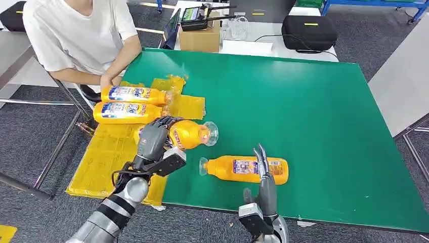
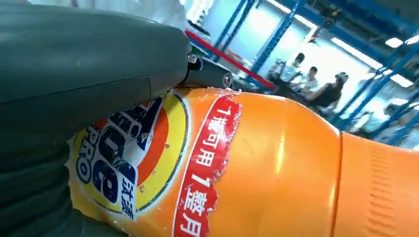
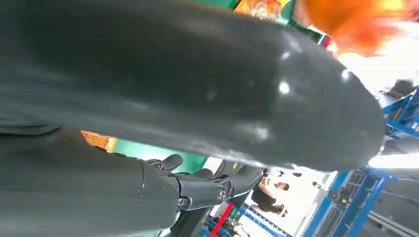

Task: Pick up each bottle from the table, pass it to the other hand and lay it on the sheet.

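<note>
Right now I see my left hand (image 1: pixel 154 137) wrapped around an orange bottle (image 1: pixel 191 133), held at the green table's (image 1: pixel 313 106) left edge beside the yellow sheet (image 1: pixel 106 157). Two bottles (image 1: pixel 132 104) lie on that sheet. Another bottle (image 1: pixel 245 168) lies on the table, my right hand (image 1: pixel 264 178) beside it, fingers straight and holding nothing.
</note>
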Action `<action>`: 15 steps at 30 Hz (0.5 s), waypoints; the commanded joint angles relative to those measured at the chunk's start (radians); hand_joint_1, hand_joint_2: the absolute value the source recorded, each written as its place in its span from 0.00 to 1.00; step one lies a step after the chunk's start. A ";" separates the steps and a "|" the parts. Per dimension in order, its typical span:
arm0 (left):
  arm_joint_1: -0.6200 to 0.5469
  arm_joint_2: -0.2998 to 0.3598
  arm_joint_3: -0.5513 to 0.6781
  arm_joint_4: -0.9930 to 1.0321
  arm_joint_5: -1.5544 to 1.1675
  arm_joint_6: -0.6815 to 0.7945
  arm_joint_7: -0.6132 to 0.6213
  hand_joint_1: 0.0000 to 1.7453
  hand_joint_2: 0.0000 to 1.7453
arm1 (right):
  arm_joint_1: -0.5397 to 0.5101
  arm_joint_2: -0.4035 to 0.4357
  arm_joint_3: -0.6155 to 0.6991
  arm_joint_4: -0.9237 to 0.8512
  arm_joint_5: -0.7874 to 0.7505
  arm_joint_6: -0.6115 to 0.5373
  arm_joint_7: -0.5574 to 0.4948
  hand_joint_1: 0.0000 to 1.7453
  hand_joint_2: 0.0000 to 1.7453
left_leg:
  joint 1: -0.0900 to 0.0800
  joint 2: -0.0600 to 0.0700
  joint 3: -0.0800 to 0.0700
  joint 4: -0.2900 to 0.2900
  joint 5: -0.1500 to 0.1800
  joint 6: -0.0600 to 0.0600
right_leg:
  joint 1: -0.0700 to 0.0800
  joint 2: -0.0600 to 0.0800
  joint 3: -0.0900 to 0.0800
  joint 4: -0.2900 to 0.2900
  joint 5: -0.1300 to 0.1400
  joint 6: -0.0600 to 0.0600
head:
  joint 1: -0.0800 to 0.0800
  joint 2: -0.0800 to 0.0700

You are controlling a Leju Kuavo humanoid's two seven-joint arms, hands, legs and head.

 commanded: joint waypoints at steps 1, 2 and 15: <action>-0.325 0.061 -0.004 0.534 -0.230 -0.059 0.157 1.00 1.00 | -0.016 0.006 -0.012 -0.052 -0.023 0.040 -0.004 0.00 0.00 | 0.001 -0.003 0.002 -0.001 0.001 0.002 | 0.002 -0.002 0.002 -0.001 0.000 -0.005 | 0.000 0.000; -0.339 0.061 -0.004 0.555 -0.241 -0.084 0.180 1.00 1.00 | -0.015 0.008 -0.012 -0.056 -0.024 0.042 -0.004 0.00 0.00 | 0.001 -0.003 0.000 0.000 0.001 0.002 | 0.001 -0.002 0.001 0.000 0.000 -0.004 | 0.000 0.000; -0.415 0.045 0.052 0.717 -0.273 -0.382 0.320 0.20 1.00 | -0.032 0.024 0.001 0.000 -0.082 0.064 -0.013 0.00 0.00 | 0.001 0.000 0.001 -0.001 0.000 0.002 | 0.001 0.000 0.002 0.000 0.000 -0.003 | 0.000 0.000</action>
